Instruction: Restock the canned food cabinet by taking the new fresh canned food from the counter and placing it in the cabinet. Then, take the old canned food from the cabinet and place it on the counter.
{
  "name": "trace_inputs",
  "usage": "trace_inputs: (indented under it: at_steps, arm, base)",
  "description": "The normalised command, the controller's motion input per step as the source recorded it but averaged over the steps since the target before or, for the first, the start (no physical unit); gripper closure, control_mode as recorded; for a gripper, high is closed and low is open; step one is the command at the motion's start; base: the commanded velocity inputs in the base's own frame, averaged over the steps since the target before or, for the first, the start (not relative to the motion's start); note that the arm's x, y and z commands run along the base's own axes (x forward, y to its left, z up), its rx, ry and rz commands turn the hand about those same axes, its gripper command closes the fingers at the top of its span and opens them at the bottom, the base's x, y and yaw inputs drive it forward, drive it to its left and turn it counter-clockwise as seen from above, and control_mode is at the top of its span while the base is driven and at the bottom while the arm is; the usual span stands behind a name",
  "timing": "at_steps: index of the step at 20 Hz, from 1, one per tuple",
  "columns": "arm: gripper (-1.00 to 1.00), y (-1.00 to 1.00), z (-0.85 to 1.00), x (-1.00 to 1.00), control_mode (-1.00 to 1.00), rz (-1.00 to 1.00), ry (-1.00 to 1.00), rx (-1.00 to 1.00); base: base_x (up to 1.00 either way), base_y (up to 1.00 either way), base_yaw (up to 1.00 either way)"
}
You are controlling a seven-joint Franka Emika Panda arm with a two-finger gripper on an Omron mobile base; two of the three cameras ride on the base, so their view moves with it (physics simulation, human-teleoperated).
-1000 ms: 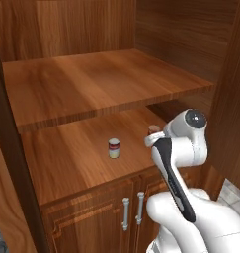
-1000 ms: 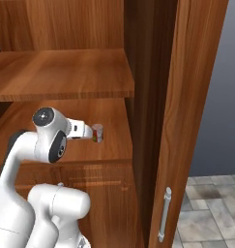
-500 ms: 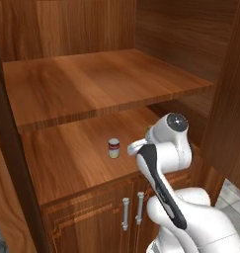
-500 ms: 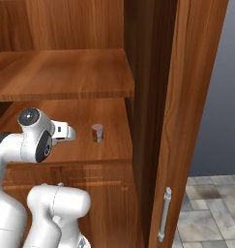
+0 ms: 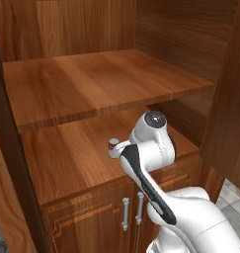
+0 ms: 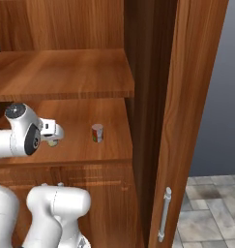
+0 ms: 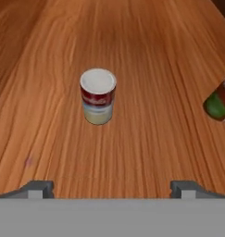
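- The old canned food [image 7: 98, 96] stands upright on the lower shelf of the cabinet [image 5: 92, 84], left of the new fresh canned food [image 7: 220, 102] in the hand view; maroon band above, cream below, pale lid on top.
- In the left base view the old canned food [image 5: 113, 147] sits just beside the arm's wrist, partly hidden by it, near the shelf's front half.
- The gripper [image 7: 109, 187] is spread wide and empty, its two dark tips at the bottom of the hand view, with the old can ahead of them and a little left of centre.
- The new fresh canned food [image 6: 97, 133] stands upright on the same shelf, well apart to the right of the old can, so the restocking half looks done.
- Handling, as a judgement: the old can is probably stiff, light and smooth-sided, so it could slip or tip if caught high. The best hold is likely across the cylinder's middle, fingers on opposite sides, squarely level.
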Motion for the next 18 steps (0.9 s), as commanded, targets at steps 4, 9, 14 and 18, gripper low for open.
trace_inputs:
  at_steps: [4,9,14,18]
  arm:
    - [-1.0,0.46,-0.27,0.2,-1.0,0.0,0.07,0.0]
    - [-1.0,0.04,-0.42,0.32,-1.0,0.0,0.0,0.02]
    - [-1.0,0.0,-0.22,0.5,-1.0,0.0,0.0,0.02]
    - [-1.0,0.08,-0.04,0.5,-1.0,0.0,0.0,0.0]
  base:
    - [0.0,0.0,0.0]
    - [0.0,0.0,0.0]
    - [0.0,0.0,0.0]
    - [0.0,0.0,0.0]
